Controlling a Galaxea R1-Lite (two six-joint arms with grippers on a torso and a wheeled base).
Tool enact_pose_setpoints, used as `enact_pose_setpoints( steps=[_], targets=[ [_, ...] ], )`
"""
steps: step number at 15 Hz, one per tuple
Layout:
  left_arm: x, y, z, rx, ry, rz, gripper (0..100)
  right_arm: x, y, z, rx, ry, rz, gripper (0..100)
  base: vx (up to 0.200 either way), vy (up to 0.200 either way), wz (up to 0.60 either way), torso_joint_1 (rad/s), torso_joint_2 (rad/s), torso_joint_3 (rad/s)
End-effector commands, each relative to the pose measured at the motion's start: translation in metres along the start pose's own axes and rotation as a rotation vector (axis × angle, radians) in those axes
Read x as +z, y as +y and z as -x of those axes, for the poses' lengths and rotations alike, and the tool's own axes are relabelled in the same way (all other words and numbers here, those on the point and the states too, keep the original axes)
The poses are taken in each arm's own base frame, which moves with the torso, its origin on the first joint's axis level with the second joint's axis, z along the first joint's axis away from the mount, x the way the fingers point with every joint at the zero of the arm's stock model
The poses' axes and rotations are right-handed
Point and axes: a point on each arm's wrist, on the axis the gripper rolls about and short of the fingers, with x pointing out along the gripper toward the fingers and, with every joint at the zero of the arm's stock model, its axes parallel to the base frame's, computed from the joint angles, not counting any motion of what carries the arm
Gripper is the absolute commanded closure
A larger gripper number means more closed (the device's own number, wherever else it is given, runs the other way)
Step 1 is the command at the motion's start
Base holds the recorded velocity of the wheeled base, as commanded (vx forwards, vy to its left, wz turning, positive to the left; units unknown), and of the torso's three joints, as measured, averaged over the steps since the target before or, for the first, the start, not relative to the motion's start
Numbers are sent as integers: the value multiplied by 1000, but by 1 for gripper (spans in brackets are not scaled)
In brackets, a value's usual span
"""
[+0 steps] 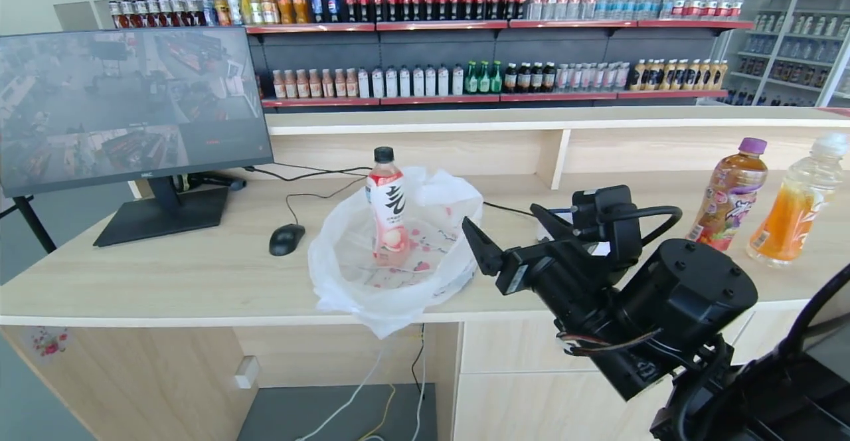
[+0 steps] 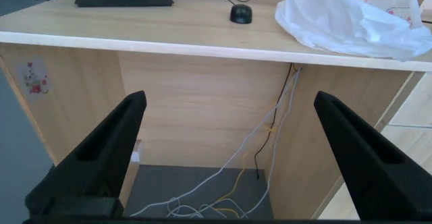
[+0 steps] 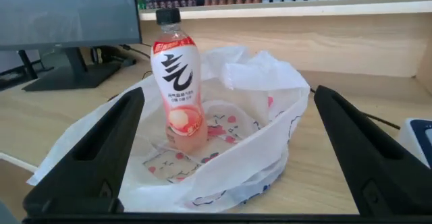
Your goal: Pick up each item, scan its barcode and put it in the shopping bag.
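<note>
A pink-labelled bottle with a black cap (image 1: 387,208) (image 3: 179,82) stands upright inside the white shopping bag (image 1: 425,275) (image 3: 270,96) on the counter. My right gripper (image 1: 511,235) (image 3: 226,143) hovers just right of the bag, open, with nothing between its fingers. On the counter's right stand a purple-capped juice bottle (image 1: 730,195) and an orange drink bottle (image 1: 793,202). My left gripper (image 2: 229,150) is open and holds nothing, low in front of the counter's wooden front panel, with the bag (image 2: 351,18) above it.
A monitor (image 1: 126,102) stands at the counter's left, a black mouse (image 1: 286,238) (image 2: 240,13) beside the bag. A dark handheld device (image 1: 206,180) lies behind the monitor stand. Cables (image 2: 270,143) hang under the counter. Shelves of bottles (image 1: 465,2) line the back wall.
</note>
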Motion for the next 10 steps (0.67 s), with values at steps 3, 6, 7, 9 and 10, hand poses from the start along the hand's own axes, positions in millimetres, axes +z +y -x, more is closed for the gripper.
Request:
enact_pose_setpoints(
  steps=[3,6,7,9,10],
  targets=[
    [0,0,0,2,0,1,0,-10,-18,10,-44,63,22,0,0,-200,0,4,4,2],
    [0,0,0,2,0,0,0,-9,-32,8,-91,58,29,0,0,-200,0,1,4,2],
    [0,0,0,2,0,1,0,-8,-32,9,-91,59,28,0,0,-200,0,7,2,-2],
    [0,0,0,2,0,1,0,-10,-33,10,-93,67,24,0,0,-200,0,-2,0,0],
    [0,0,0,2,0,1,0,-12,-33,10,-95,72,26,0,0,-200,0,-2,2,2]
  ],
)
